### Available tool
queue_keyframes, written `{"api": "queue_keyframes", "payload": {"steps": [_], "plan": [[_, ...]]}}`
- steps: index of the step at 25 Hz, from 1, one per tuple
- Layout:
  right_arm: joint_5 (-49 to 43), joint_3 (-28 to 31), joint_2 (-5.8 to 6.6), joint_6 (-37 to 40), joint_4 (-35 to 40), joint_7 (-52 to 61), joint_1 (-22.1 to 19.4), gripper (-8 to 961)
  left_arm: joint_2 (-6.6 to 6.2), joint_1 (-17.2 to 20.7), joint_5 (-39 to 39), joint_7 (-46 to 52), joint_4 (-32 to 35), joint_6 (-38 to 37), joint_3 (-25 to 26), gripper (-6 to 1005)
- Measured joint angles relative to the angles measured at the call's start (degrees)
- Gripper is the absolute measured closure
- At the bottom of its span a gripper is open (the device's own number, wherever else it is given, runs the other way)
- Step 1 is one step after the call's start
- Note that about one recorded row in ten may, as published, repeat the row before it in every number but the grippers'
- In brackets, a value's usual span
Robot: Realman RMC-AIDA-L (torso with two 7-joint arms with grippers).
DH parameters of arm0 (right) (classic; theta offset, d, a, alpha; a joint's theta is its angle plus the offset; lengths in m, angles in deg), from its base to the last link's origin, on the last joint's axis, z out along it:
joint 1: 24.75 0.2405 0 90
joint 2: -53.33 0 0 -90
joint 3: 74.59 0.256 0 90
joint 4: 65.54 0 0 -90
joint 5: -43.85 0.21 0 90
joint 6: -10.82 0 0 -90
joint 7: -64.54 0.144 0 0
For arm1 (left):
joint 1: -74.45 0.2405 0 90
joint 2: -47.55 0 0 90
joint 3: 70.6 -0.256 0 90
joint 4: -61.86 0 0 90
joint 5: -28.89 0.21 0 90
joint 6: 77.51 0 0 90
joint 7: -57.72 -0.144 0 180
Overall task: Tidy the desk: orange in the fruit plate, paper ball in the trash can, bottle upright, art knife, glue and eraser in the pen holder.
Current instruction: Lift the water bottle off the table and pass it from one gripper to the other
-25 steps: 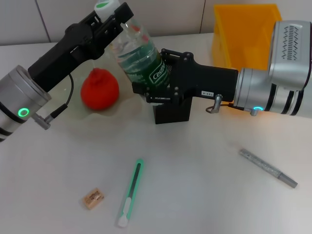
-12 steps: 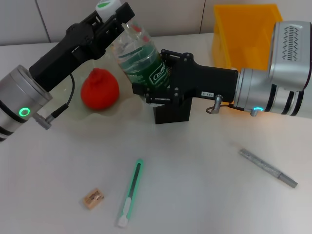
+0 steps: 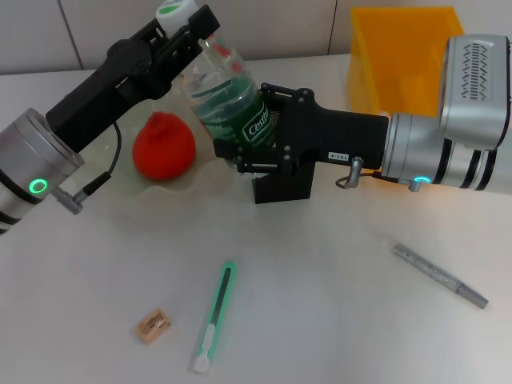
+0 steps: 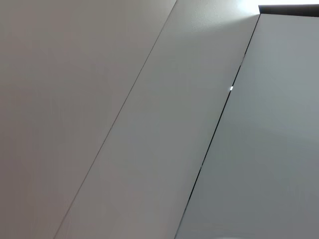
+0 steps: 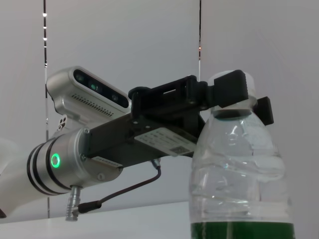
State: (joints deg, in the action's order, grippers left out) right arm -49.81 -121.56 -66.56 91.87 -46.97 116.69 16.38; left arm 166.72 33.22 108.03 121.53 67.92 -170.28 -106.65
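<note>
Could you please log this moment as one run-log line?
bottle: nearly upright | left gripper: shut on cap | right gripper: shut on body

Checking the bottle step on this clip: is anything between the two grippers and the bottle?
No. Both grippers are already on the bottle: the left gripper is closed on its white cap and the right gripper clamps its lower body by the green label. Nothing visible sits between either one and the bottle.
</note>
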Motion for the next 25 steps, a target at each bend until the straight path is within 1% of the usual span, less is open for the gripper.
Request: {"api": "queue_keyframes", "payload": {"steps": [7,13,25], "plan": [[0.1,0.2,0.00,0.2,-0.2,0.0,-0.3,187,0.00,0.0,0.0,0.0,0.0,-0.7,-0.2,553],[2.1,0.0,-0.01,0.1,-0.8,-0.1,-0.8,186,0.00,0.0,0.0,0.0,0.2,-1.9,-0.2,553],[2.1,-0.1,0.00,-0.6,-1.3,0.1,0.1,186,-0.01,-0.2,0.0,0.1,0.1,-3.3,-0.3,553]]}}
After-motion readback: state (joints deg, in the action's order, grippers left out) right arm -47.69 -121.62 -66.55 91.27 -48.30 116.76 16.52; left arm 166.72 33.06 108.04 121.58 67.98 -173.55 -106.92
